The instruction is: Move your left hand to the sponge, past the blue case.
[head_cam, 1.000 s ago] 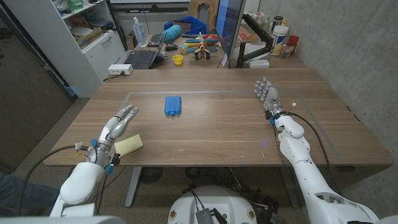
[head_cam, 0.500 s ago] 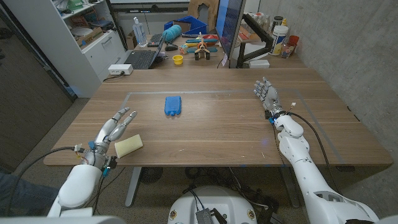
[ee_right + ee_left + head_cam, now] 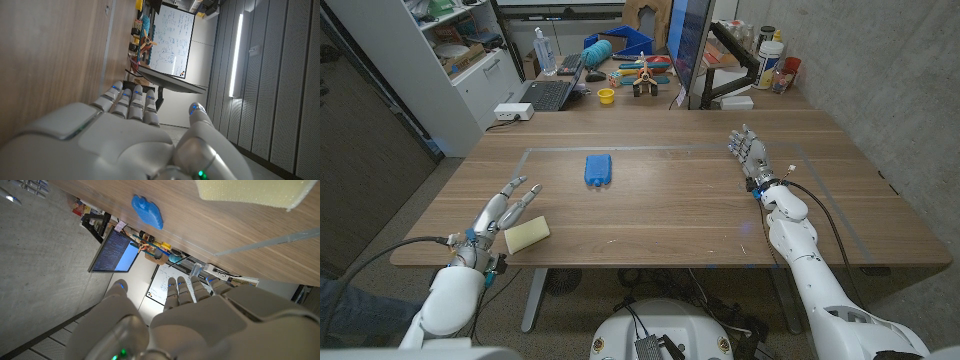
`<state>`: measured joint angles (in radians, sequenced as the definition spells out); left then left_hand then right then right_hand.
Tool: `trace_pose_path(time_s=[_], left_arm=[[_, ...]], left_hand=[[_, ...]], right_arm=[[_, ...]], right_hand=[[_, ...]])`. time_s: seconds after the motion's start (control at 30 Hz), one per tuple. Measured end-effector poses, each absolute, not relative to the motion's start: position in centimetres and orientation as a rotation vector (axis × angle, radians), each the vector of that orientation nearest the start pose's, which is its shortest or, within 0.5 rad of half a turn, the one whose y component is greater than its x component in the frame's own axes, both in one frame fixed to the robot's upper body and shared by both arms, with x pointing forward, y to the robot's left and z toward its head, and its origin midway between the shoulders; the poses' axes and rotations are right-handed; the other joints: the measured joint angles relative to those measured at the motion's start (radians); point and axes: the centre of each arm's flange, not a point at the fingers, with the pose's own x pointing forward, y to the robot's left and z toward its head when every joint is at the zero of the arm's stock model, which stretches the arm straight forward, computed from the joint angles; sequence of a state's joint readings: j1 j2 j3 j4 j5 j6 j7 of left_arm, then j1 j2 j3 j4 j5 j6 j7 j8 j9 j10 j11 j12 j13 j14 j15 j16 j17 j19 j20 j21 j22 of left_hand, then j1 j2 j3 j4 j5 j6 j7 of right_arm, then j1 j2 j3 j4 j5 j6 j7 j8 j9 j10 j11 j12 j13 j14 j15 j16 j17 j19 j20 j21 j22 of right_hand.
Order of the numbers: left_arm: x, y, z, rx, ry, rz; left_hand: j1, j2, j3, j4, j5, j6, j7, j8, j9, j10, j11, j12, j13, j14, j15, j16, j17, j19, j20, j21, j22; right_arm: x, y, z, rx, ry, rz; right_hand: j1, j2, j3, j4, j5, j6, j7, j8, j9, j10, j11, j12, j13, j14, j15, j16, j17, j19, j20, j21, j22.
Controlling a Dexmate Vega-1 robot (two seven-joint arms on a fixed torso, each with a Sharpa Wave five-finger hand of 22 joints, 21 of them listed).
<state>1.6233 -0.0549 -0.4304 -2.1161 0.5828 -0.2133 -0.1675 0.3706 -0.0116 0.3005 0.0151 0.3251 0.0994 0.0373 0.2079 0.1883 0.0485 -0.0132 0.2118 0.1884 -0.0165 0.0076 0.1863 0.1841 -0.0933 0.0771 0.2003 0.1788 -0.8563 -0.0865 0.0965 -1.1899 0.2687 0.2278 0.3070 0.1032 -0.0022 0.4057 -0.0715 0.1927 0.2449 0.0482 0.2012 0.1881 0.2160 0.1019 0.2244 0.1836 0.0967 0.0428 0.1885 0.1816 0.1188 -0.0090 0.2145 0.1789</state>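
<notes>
hovering with fingers spread and holding nothing, the left hand [image 3: 504,212] is sitting just beside the sponge [image 3: 526,235] near the table's [image 3: 670,215] front edge, likely passing above it if swinging sideways, blue case [image 3: 598,169] well apart.

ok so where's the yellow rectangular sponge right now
In the head view the yellow rectangular sponge lies near the wooden table's front-left edge, just beside the left hand, with the blue case farther back toward the middle.

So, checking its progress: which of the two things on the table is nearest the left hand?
The pale yellow rectangular sponge, right beside the left hand; the blue case lies farther out.
</notes>
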Motion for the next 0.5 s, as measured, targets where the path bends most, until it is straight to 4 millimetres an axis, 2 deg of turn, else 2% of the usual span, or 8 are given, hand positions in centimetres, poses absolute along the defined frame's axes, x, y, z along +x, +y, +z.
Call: trace_pose_path(time_s=[0.43, 0.5], left_arm=[[42.13, 38.13, -13.52, 0.836, -0.445, 0.406], [42.13, 37.53, -13.76, 0.861, -0.44, 0.399]], left_hand=[[0.009, -0.001, -0.002, -0.006, 0.0, 0.01, -0.007, 0.0, 0.0, 0.008, -0.001, 0.0, 0.0, 0.01, -0.001, 0.007, 0.0, 0.003, 0.003, 0.0, 0.0], [0.009, -0.001, 0.0, -0.009, 0.0, 0.01, -0.007, 0.0, 0.0, 0.009, -0.001, 0.0, 0.0, 0.01, -0.001, 0.007, 0.0, 0.004, 0.003, 0.0, 0.0]], right_arm=[[66.72, -29.07, -4.47, 0.144, -0.609, 0.185], [66.75, -29.05, -4.51, 0.144, -0.608, 0.186]], right_hand=[[0.0, 0.0, 0.0, 0.0, 0.0, 0.0, 0.0, 0.0, 0.0, 0.0, 0.0, 0.0, 0.0, 0.0, 0.0, 0.0, 0.0, 0.0, 0.0, -0.004, 0.0], [0.0, 0.0, 0.0, 0.0, 0.004, 0.0, 0.0, 0.0, 0.0, 0.0, 0.0, 0.0, 0.0, 0.0, 0.0, 0.0, 0.0, 0.0, 0.0, -0.004, 0.0]])
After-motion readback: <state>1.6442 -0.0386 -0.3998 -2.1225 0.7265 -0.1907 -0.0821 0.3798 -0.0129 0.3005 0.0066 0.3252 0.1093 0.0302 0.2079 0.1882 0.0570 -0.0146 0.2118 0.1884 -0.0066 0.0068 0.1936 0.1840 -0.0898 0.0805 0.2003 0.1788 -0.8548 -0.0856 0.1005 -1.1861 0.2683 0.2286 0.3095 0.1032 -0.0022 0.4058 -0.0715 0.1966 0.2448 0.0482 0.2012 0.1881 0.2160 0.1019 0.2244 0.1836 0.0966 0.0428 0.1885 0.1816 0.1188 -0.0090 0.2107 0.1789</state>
